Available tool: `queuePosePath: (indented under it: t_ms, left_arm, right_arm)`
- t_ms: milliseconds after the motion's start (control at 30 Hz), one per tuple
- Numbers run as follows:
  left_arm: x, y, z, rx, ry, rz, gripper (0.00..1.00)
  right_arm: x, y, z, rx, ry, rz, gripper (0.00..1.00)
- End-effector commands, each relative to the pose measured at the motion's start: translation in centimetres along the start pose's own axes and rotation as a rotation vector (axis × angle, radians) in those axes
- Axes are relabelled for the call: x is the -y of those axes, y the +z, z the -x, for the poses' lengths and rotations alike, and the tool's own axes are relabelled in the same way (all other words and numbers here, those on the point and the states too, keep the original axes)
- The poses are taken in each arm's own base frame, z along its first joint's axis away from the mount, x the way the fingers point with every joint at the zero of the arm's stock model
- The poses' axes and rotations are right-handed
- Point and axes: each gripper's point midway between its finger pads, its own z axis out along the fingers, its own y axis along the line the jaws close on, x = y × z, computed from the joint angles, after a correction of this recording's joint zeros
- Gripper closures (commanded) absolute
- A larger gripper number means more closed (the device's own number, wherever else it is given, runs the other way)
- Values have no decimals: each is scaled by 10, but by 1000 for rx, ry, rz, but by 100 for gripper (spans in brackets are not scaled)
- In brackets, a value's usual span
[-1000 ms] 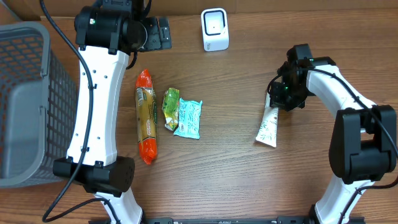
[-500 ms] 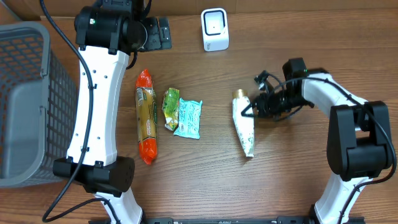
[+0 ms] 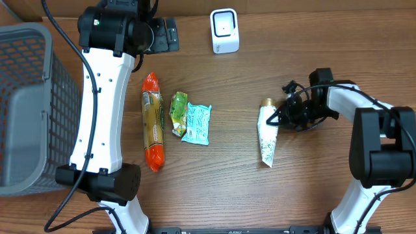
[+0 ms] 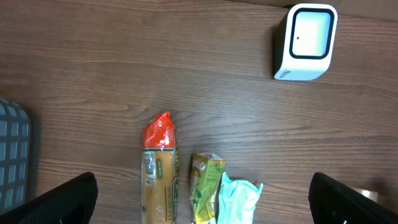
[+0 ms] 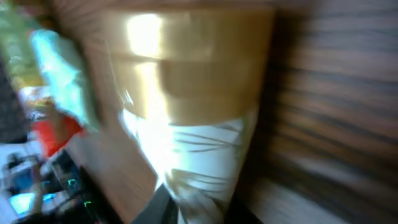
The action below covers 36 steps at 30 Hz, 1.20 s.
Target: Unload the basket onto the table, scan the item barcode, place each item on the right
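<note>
The item, a white tube (image 3: 267,138) with a gold cap, lies on the wooden table, cap pointing away from me. My right gripper (image 3: 278,119) is at the tube's upper right side. In the blurred right wrist view the tube (image 5: 193,124) fills the frame, and dark fingers (image 5: 155,208) press against its near end on both sides. The white barcode scanner (image 3: 225,30) stands at the back of the table, also seen in the left wrist view as the scanner (image 4: 305,40). My left gripper (image 4: 202,202) hangs open high above the table with nothing between its fingers.
A long spaghetti pack (image 3: 153,130), a green pouch (image 3: 178,114) and a teal packet (image 3: 197,123) lie side by side left of centre. A grey basket (image 3: 23,104) stands at the left edge. The black device (image 3: 166,36) at the back is my left gripper.
The right gripper swung the tube left with its cap to the back, then shifted it back right a little. The left arm has not moved.
</note>
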Motion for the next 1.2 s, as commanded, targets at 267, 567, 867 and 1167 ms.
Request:
queuePosePath:
  t_ms: [267, 567, 867, 1167]
  left_arm:
    - [-4, 1, 1, 2, 5, 15, 1]
    - [-4, 1, 1, 2, 4, 15, 0]
    - [-4, 1, 1, 2, 5, 15, 0]
    - [-4, 1, 1, 2, 5, 15, 0]
  right_arm:
    - [96, -34, -8, 25, 197, -599, 40]
    - [77, -35, -6, 14, 224, -530, 42]
    - [33, -66, 34, 211, 308, -469, 39]
    - [9, -76, 27, 241, 426, -441, 33]
